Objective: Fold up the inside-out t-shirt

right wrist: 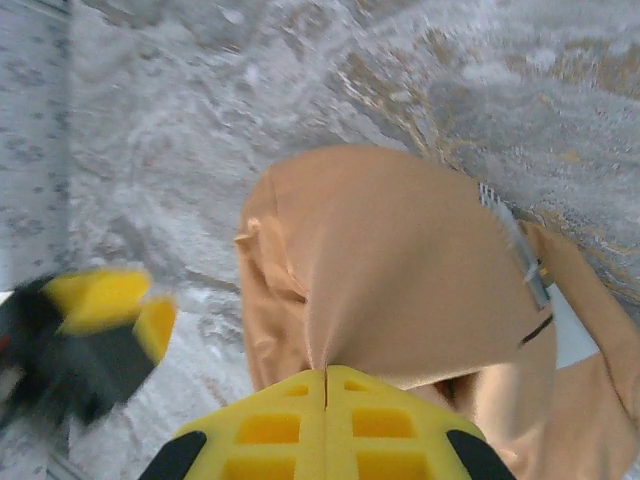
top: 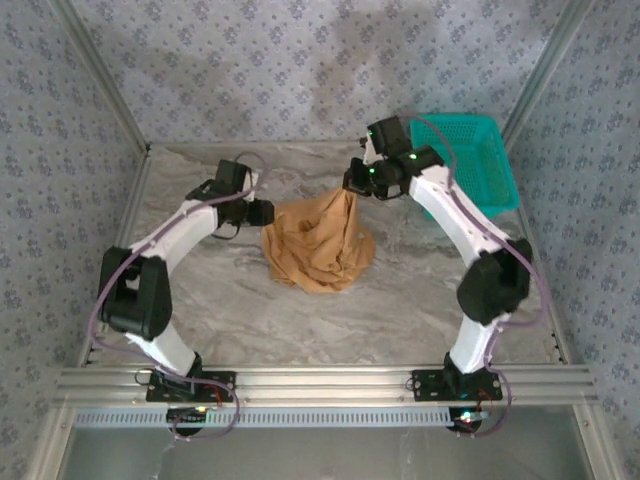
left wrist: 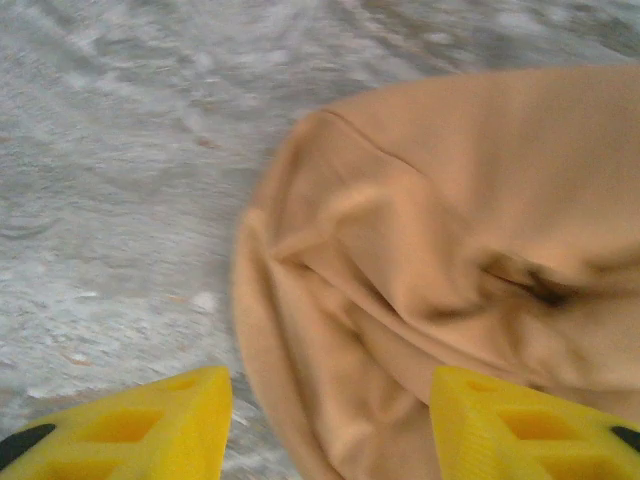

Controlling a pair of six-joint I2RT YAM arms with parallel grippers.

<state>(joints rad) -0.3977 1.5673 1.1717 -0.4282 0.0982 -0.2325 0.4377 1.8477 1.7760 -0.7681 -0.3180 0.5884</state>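
Clamped shut in the right gripper (right wrist: 327, 375): a top fold of the inside-out t-shirt (top: 318, 245), drawn up into a tent. Spread open at the cloth's left edge, gripping nothing: the left gripper (left wrist: 330, 430). Slumped below, mid-way across the grey marbled table (top: 400, 300), the caramel heap. Well apart at the far right corner, a teal basket (top: 480, 160).

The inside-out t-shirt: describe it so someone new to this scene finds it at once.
On the grey marbled table, near its middle, sits a crumpled caramel cloth t-shirt, one end pinched up by the right fingers. It is the one soft heap; the teal plastic basket stands apart at the far right.
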